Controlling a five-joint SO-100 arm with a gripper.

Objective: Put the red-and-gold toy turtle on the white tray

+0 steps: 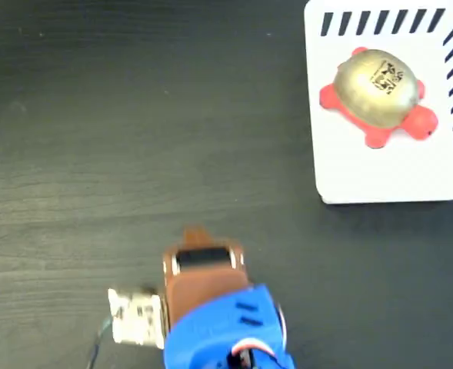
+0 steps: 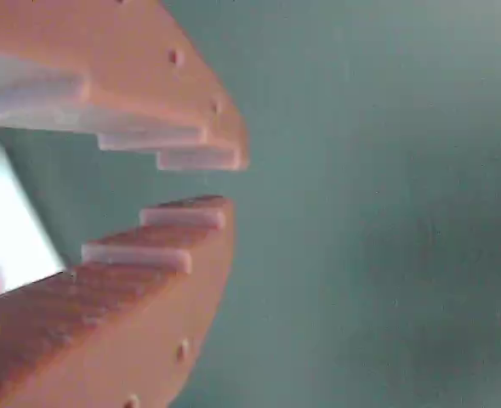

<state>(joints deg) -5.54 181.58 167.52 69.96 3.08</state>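
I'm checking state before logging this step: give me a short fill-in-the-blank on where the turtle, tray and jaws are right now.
1. The red-and-gold toy turtle lies on the white ____.
2. In the fixed view, the white tray sits at the upper ____ of the dark table.
3. The gripper holds ____ between its jaws.
4. The turtle's shell is ____ in colour.

Missing words: tray; right; nothing; gold

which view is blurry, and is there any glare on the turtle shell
Wrist view: soft focus, the orange pincer fills the left half, slightly parted and empty, background a teal blur. Fixed view: sharper; the red-and-gold toy turtle shows a pale sheen on its gold dome, lying on the white striped tray.
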